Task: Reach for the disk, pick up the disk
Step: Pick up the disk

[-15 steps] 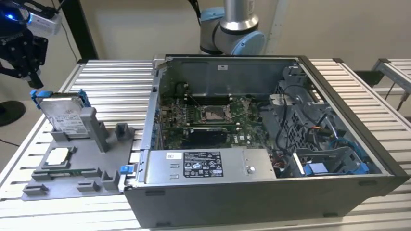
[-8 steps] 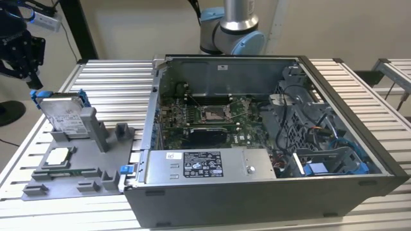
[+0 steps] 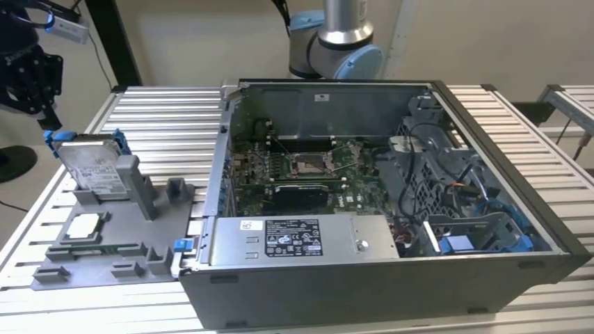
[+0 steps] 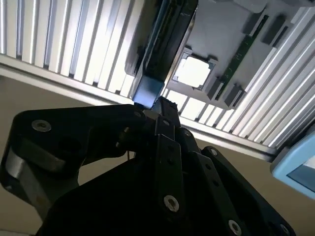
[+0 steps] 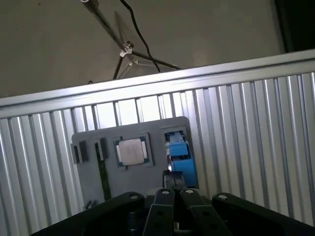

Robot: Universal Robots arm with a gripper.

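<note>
Slatted table [image 3: 158,118]: 1 disk [image 3: 93,167], 1 gripper [image 3: 39,106] near; grip state unclear.

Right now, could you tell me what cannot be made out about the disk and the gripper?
- The gripper: cut off by the exterior view's left edge.
- The disk: lower part hidden behind the grey holder, exterior view.
- Gripper-disk contact: covered by the gripper's own body, second wrist view.
</note>
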